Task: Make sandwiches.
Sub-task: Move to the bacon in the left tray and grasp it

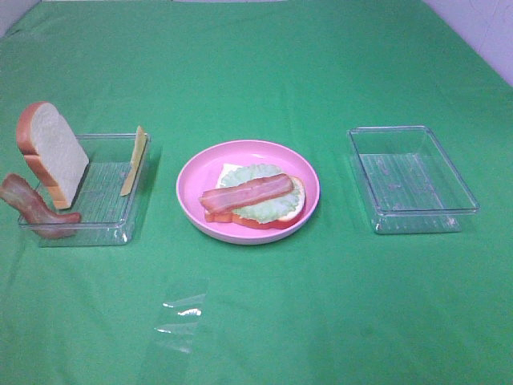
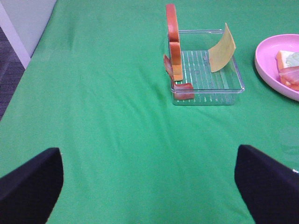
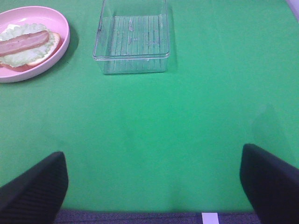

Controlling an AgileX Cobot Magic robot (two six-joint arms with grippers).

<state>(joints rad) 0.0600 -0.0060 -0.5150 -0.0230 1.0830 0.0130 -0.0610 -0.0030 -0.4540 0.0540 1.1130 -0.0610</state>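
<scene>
The right gripper (image 3: 152, 154) hangs wide over green cloth (image 3: 154, 116) — clear tray (image 3: 133, 63) beside pink plate (image 3: 63, 28).

Half-built sandwich (image 1: 255, 200) lies flat on the pink plate (image 1: 196, 172): bread (image 1: 268, 222), lettuce (image 1: 272, 207), bacon (image 1: 244, 192) uppermost.

Work surface: a flat table under a plain green cloth (image 1: 264, 64), which fills almost the whole high view. Faint creases and shallow folds cross the fabric. At the far right corner a pale, whitish wall (image 1: 489, 36) shows, marked with faint lines. Off one side edge of the table a light grey-white panel (image 2: 25, 23) stands over a dark grey floor (image 2: 8, 79). Past the near edge, a strip of dark floor carries a small white mark (image 3: 210, 218). Lighting is even and diffuse, and the shadows are soft and short.
</scene>
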